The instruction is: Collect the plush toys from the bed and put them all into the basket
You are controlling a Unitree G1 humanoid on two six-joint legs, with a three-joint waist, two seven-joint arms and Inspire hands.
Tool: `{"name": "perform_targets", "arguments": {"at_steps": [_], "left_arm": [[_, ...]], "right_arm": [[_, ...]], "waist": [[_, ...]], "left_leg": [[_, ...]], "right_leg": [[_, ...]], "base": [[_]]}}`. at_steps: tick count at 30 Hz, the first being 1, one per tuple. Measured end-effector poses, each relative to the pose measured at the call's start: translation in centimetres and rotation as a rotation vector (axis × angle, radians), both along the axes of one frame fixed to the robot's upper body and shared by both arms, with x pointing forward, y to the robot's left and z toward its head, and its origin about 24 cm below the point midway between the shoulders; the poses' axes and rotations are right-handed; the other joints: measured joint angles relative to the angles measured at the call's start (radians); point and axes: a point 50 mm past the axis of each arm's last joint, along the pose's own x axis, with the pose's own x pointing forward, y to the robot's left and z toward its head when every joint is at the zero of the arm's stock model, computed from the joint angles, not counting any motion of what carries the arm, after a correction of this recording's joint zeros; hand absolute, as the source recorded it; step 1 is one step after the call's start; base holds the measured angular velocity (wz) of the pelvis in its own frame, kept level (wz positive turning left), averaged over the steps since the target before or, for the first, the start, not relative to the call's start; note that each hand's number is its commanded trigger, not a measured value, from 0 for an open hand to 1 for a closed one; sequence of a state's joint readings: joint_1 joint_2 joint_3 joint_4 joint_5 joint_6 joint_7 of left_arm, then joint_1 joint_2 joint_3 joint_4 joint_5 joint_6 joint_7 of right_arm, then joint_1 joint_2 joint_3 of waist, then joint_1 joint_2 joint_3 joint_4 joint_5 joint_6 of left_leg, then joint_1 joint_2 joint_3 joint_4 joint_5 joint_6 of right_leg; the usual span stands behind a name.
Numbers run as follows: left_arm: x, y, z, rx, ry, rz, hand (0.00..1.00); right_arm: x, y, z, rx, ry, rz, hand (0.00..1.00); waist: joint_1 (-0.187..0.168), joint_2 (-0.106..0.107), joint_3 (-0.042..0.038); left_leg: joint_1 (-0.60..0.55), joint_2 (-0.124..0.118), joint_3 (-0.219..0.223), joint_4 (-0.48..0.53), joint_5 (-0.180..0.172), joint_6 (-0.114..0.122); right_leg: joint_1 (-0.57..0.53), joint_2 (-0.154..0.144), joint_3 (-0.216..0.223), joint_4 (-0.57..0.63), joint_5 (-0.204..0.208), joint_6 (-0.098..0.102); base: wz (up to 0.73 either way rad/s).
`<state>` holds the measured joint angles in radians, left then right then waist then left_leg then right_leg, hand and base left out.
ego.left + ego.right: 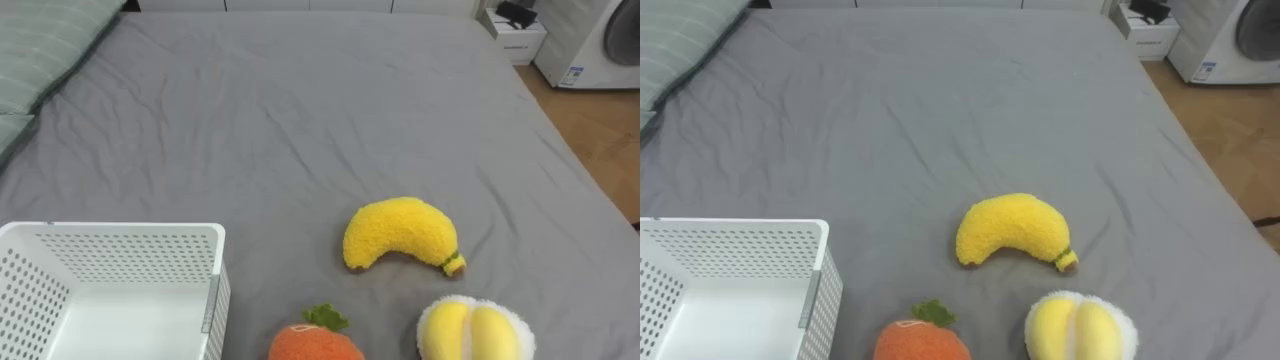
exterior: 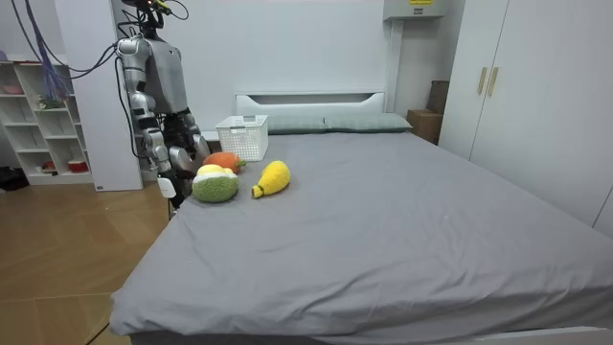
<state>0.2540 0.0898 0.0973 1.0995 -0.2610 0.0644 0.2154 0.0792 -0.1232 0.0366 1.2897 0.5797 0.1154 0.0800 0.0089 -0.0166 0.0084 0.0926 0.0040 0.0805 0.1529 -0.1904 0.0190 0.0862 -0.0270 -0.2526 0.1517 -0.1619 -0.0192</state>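
On the grey bed, at the left, stands a white perforated basket. Beside it on the sheet lies an orange plush with a green tuft, then a yellow banana plush further in, then a yellow-and-white plush. In the room view the robot stands at the bedside by these toys, its right hand and left hand low. I cannot tell how their fingers are set.
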Motion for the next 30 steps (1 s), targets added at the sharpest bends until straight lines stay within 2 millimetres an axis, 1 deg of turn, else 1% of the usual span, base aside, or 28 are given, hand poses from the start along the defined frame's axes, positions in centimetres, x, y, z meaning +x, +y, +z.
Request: {"name": "perform_targets", "arguments": {"at_steps": [10, 15, 16, 19, 20, 23, 26, 28, 29, 30], "left_arm": [[0.8, 0.1, 0.0, 0.021, -0.002, -0.095, 0.0], [1.0, 0.1, 0.0, 0.021, -0.004, -0.096, 0.0], [1.0, 0.1, 0.0, 0.021, -0.003, -0.094, 0.0], [0.7, 0.3, 0.1, 0.026, 0.0, -0.071, 0.0], [0.7, 0.3, 0.1, 0.027, -0.001, -0.069, 0.0], [0.0, 0.8, 0.2, 0.038, 0.01, -0.027, 0.0], [-0.7, 1.3, 0.3, 0.053, 0.022, 0.02, 0.0], [-1.1, 1.8, 0.4, 0.067, 0.021, 0.063, 0.0], [-1.2, 2.0, 0.5, 0.072, 0.022, 0.071, 0.0], [-1.2, 2.3, 0.6, 0.083, 0.021, 0.089, 0.0]], "right_arm": [[-0.1, 0.0, 0.0, 0.001, -0.003, -0.004, 0.0], [-0.2, 0.0, 0.0, 0.003, 0.0, -0.013, 0.0], [-0.5, 0.0, -0.1, 0.005, 0.012, -0.033, 0.0], [-0.8, 0.0, -0.1, 0.007, 0.02, -0.061, 0.0], [-0.9, -0.1, -0.1, 0.006, 0.02, -0.066, 0.0], [-1.3, -0.2, -0.1, 0.005, 0.026, -0.11, 0.0], [-2.0, -0.6, -0.1, -0.01, 0.041, -0.184, 0.0], [-2.8, -1.1, 0.0, -0.04, 0.056, -0.289, 0.0], [-2.9, -1.3, 0.1, -0.047, 0.056, -0.316, 0.0], [-3.4, -1.7, 0.2, -0.063, 0.066, -0.367, 0.0]], "waist": [[0.001, 0.001, -0.0002], [0.0, 0.003, -0.0006], [-0.001, 0.001, -0.0006], [-0.002, -0.001, -0.0001], [-0.003, -0.004, -0.0015], [-0.003, -0.007, -0.0031], [-0.007, -0.009, -0.0031], [-0.007, -0.015, -0.0024], [-0.007, -0.016, -0.0014], [-0.008, -0.023, -0.0017]], "left_leg": [[0.0, 0.001, -0.001, -0.001, 0.0, 0.0], [0.002, 0.0, -0.002, -0.001, 0.0, 0.0], [0.003, 0.001, -0.002, -0.001, 0.0, 0.0], [0.006, 0.0, -0.003, -0.002, 0.0, 0.0], [0.006, 0.0, -0.003, -0.002, 0.0, 0.0], [0.009, 0.001, -0.004, -0.002, 0.0, 0.0], [0.025, 0.0, -0.004, -0.004, 0.001, 0.0], [0.027, 0.001, -0.006, -0.008, 0.0, 0.0], [0.027, 0.002, -0.006, -0.008, 0.0, 0.0], [0.026, 0.003, -0.005, -0.007, 0.0, 0.0]], "right_leg": [[0.0, 0.001, 0.002, 0.001, 0.0, 0.0], [0.001, 0.002, 0.005, 0.001, 0.001, 0.0], [0.004, 0.002, 0.004, 0.001, 0.001, 0.0], [0.01, 0.002, 0.002, -0.001, 0.0, 0.0], [0.01, 0.002, 0.002, -0.001, 0.0, 0.0], [0.012, 0.002, 0.002, -0.001, 0.001, 0.0], [0.026, 0.002, 0.001, -0.001, 0.0, 0.001], [0.029, 0.001, -0.001, -0.001, -0.002, 0.002], [0.029, 0.001, 0.0, -0.001, -0.003, 0.001], [0.027, 0.001, 0.0, 0.0, -0.003, 0.001]], "base": [[0.0], [0.0], [0.0], [0.04], [0.0], [0.0], [0.02], [0.02], [0.0], [0.0]]}}
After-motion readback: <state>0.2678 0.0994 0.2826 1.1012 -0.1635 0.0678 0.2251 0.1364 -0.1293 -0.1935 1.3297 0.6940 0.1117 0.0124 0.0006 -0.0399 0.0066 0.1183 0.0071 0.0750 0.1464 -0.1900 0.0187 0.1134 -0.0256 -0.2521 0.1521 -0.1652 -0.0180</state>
